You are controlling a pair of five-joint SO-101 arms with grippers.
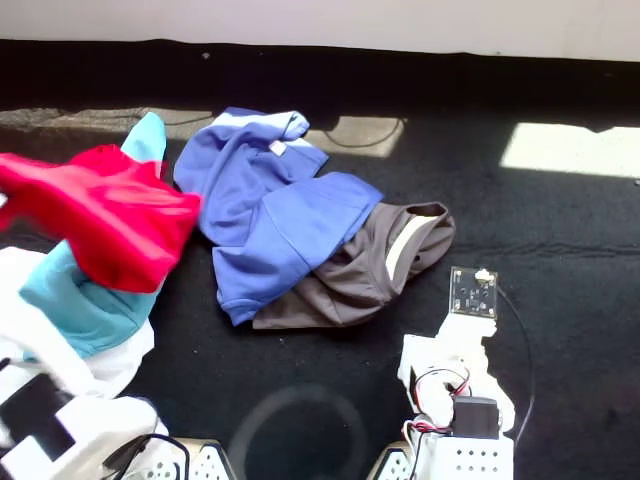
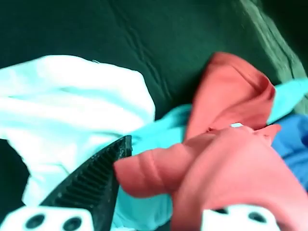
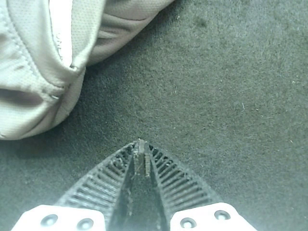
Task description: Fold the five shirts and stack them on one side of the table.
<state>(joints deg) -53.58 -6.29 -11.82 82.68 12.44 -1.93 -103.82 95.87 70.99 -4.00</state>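
Observation:
A red shirt [image 1: 110,215] hangs lifted over the table's left side. My left gripper [image 2: 163,168] is closing on a bunched fold of this red shirt [image 2: 226,159]; one black ribbed finger [image 2: 96,180] shows beside the cloth. Under it lie a teal shirt [image 1: 85,300] and a white shirt [image 1: 115,365]. A blue shirt [image 1: 270,215] sprawls crumpled at the centre, partly over a grey shirt [image 1: 365,270]. My right gripper [image 3: 140,148] is shut with nothing in it, low over the dark table cover, a short way from the grey shirt [image 3: 43,57].
The right arm [image 1: 455,385] stands at the front right, its wrist board [image 1: 472,292] just off the grey shirt's edge. The dark table cover [image 1: 540,250] is bare to the right. A white wall [image 1: 320,20] runs along the far edge.

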